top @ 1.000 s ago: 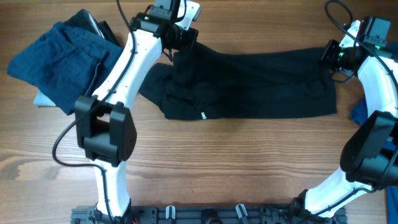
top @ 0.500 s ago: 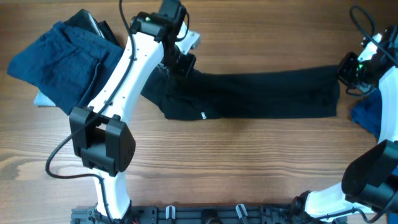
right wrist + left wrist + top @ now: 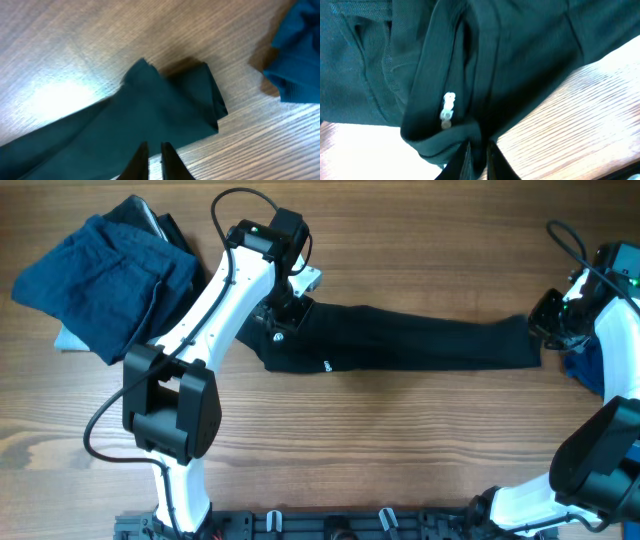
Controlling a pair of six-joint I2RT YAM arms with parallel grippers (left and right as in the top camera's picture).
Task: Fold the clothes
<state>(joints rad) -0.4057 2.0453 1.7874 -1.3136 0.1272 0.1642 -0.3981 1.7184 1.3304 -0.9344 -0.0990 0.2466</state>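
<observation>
The near-black navy garment (image 3: 420,340) lies across the table as a long narrow strip, its tiny white label (image 3: 326,365) near the front edge. My left gripper (image 3: 283,315) is shut on its left end; in the left wrist view the fingers (image 3: 479,160) pinch a bunched fold of the garment (image 3: 470,65) with a small white tag on it. My right gripper (image 3: 545,320) is at the strip's right end; in the right wrist view its fingers (image 3: 154,157) stand nearly closed over the edge of the garment (image 3: 150,115). The strip looks stretched between them.
A teal-blue garment (image 3: 100,280) lies crumpled at the back left on a pale blue piece (image 3: 66,340), with a dark item (image 3: 152,220) behind it. A brighter blue garment (image 3: 585,365) lies at the right edge, also in the right wrist view (image 3: 295,55).
Both grippers have moved toward the table's front with the garment's back edge. The wide dark garment has become a narrow strip.
</observation>
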